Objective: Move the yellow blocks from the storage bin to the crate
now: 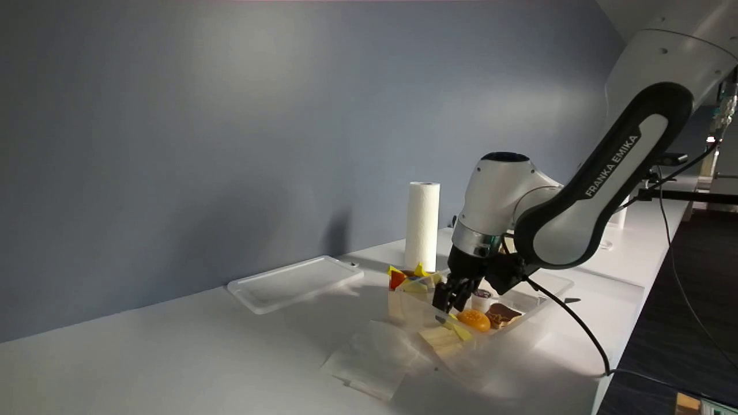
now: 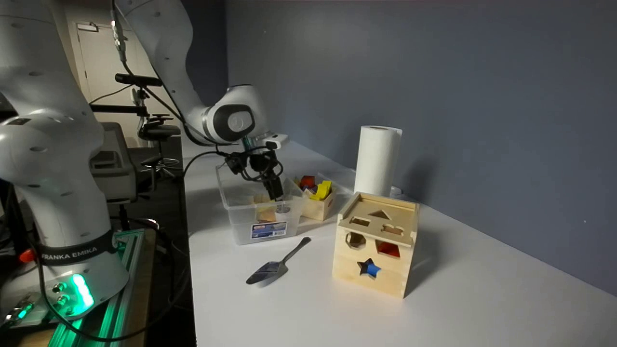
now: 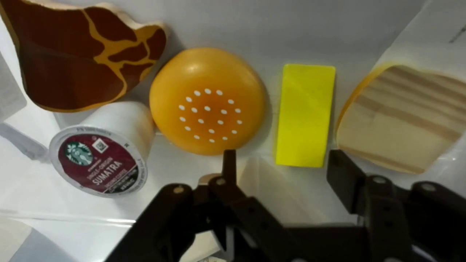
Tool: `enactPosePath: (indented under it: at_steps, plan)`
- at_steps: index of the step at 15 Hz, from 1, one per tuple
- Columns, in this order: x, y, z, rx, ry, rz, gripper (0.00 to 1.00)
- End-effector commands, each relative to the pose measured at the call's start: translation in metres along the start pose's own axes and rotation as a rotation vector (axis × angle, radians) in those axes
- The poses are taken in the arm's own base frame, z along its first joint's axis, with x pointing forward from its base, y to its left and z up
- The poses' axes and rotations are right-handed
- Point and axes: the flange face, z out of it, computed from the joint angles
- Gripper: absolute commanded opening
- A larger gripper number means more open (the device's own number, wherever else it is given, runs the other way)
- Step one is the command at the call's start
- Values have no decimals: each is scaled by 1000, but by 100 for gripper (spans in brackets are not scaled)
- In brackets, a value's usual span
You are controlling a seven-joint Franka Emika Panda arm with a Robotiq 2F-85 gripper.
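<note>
White table point(image 1: 173, 357), yellow block point(image 3: 305, 115) in storage bin point(image 2: 243, 217), spread claw point(image 3: 282, 160) near

A rounded, glossy white robot arm point(image 1: 576, 233) bears a black strip point(image 1: 612, 166) lettered "FRANKA EMIKA." The name repeats on a black band point(image 2: 77, 251) around the white base point(image 2: 67, 217), near left in an exterior view, where green lights point(image 2: 83, 291) glow. A silver ring point(image 1: 474, 241) circles the wrist point(image 1: 487, 196), and black cables point(image 1: 571, 314) loop beside the gripper point(image 3: 282, 165), matte black and dotted with round, metallic screws point(image 3: 379, 179).
</note>
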Motion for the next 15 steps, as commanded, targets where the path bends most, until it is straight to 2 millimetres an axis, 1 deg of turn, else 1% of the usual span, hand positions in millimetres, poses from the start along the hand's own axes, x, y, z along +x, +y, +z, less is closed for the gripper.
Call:
enactPosePath:
  at_steps: [1,2,3,4,6,7,9,11,13,15]
  plan:
    - [2,-3,10,1,5,6,58]
    - [2,-4,10,1,11,2,39]
    - [2,-6,9,3,15,-10,37]
    - [2,-10,5,4,23,-17,31]
    - [0,-20,-3,14,31,-23,16]
    - [-1,-25,-8,15,35,-28,10]
    - [-6,-37,-16,23,24,-27,10]
    - [-11,-51,-29,30,28,-35,10]
    - [-13,-64,-52,15,63,-62,10]
    - [-12,-69,-79,-28,118,-92,10]
